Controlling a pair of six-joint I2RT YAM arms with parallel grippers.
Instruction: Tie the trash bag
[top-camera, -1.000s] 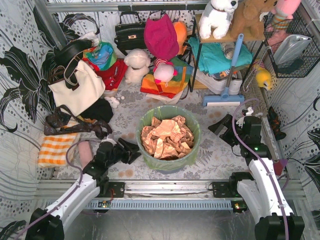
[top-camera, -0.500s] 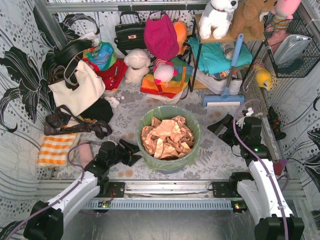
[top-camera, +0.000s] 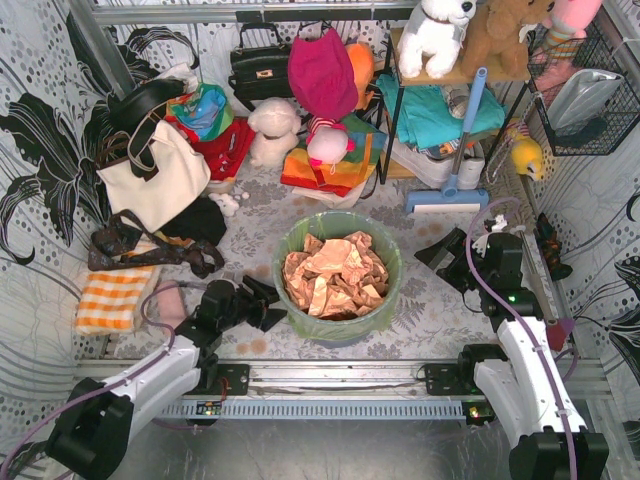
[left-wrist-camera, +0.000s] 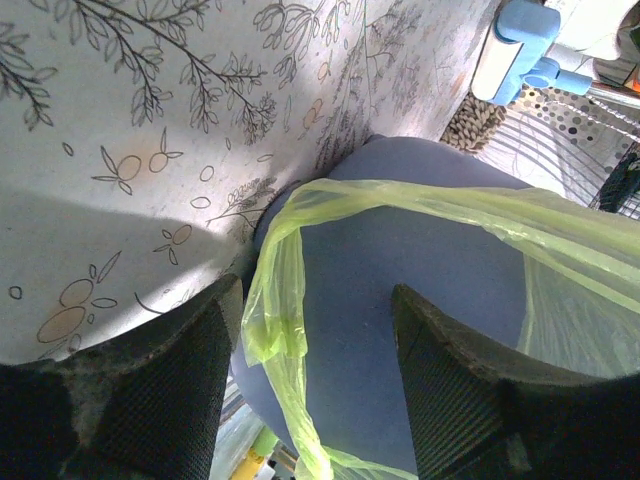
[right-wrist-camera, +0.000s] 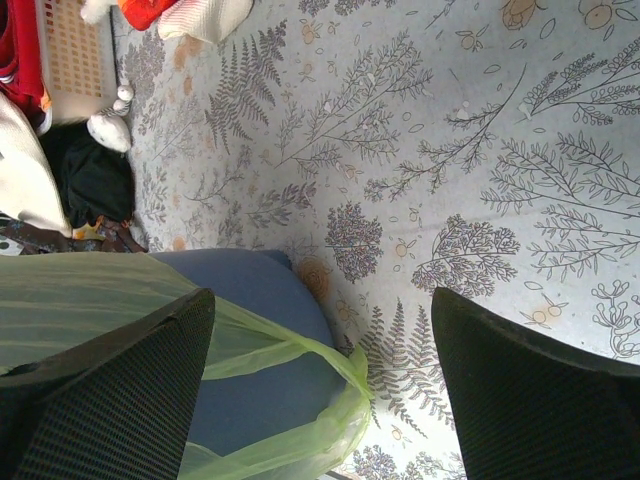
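The trash bag (top-camera: 386, 262), thin lime-green plastic, lines a round blue-grey bin (top-camera: 340, 332) in the middle of the floor, with crumpled copper-brown paper (top-camera: 333, 275) filling it. My left gripper (top-camera: 267, 303) is open at the bin's left side. In the left wrist view a loose fold of the trash bag (left-wrist-camera: 275, 300) hangs down the bin wall (left-wrist-camera: 420, 270) between the left gripper's (left-wrist-camera: 310, 390) jaws, nearer the left finger (left-wrist-camera: 150, 390), not pinched. My right gripper (top-camera: 442, 256) stands open to the right of the bin. In its wrist view the bag's rim (right-wrist-camera: 330, 440) lies between the spread right gripper's (right-wrist-camera: 325, 390) jaws, untouched.
A cream tote bag (top-camera: 155, 175) and dark straps (top-camera: 150, 250) lie at the left, with an orange-striped cloth (top-camera: 110, 298) near the left arm. Plush toys, clothes and a black handbag (top-camera: 260, 65) crowd the back. A blue-handled sweeper (top-camera: 450, 190) leans by the shelf (top-camera: 400, 90).
My left gripper has stayed at the bin's left side, and its jaws have spread a little wider. The right arm has stayed still.
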